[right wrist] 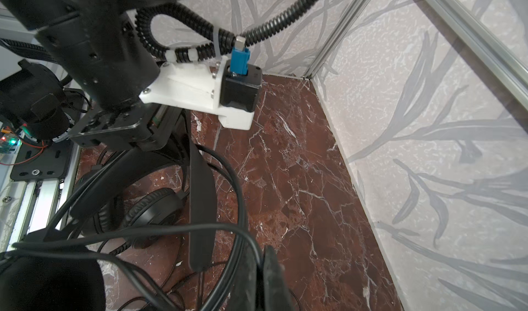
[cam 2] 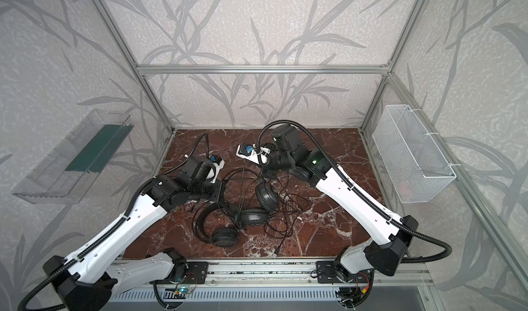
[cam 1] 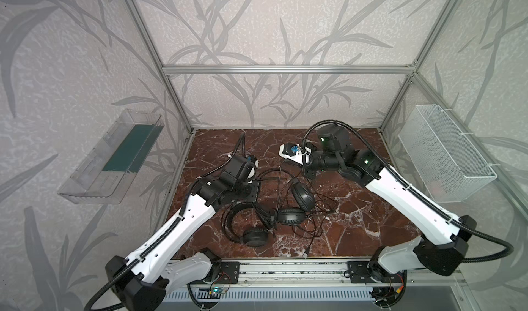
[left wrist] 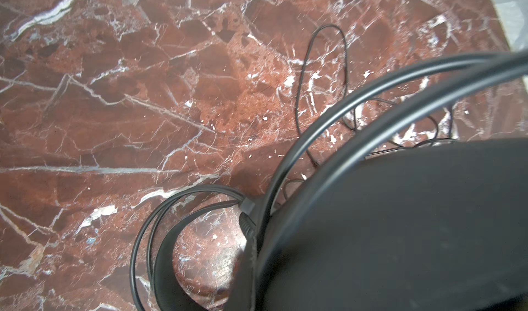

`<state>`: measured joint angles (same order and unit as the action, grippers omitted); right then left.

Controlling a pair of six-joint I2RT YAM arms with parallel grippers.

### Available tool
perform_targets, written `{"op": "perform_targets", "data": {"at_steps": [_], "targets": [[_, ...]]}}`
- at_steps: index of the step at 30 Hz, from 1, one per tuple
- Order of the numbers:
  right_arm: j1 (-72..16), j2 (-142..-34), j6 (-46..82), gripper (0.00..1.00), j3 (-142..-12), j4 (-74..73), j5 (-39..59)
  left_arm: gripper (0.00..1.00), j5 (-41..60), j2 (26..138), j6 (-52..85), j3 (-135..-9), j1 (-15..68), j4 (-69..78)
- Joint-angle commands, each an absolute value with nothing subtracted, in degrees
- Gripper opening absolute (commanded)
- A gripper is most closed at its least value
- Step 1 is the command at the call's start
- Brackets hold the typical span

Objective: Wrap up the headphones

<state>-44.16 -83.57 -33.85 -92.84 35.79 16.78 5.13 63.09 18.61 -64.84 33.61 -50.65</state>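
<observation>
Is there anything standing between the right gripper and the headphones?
Nothing visible does. The right gripper is shut beside the headphones, and their cables reach its fingertips in the right wrist view.

In both top views the left arm (cam 1: 177,223) folds at its elbow by the near left corner, and its white forearm slants in toward the middle. Its wrist (cam 1: 238,171) bends over so that the left claw (cam 1: 255,193) points downward, jaws closed. The right arm (cam 1: 405,195) mirrors it from the near right corner, forearm slanting inward, wrist turned toward the left. The right claw (cam 1: 308,173) sits low, and in the right wrist view its fingers (right wrist: 271,281) press together. The two claws stand apart.
</observation>
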Motion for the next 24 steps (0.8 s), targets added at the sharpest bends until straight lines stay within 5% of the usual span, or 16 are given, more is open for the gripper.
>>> {"op": "perform_targets", "data": {"at_steps": [1,18,24], "targets": [[-42.4,-85.1,-31.8,0.00,-92.6,29.4,17.9,0.00,9.6,61.7,17.9,-66.4,34.2,-51.7],[-36.5,-84.9,-24.8,0.00,-84.0,19.7,21.5,0.00,3.4,61.1,20.8,-71.9,34.1,-54.6],[-34.3,-85.1,-21.4,0.18,-82.3,16.5,22.7,0.00,1.3,61.0,22.8,-73.1,33.6,-55.2]]}}
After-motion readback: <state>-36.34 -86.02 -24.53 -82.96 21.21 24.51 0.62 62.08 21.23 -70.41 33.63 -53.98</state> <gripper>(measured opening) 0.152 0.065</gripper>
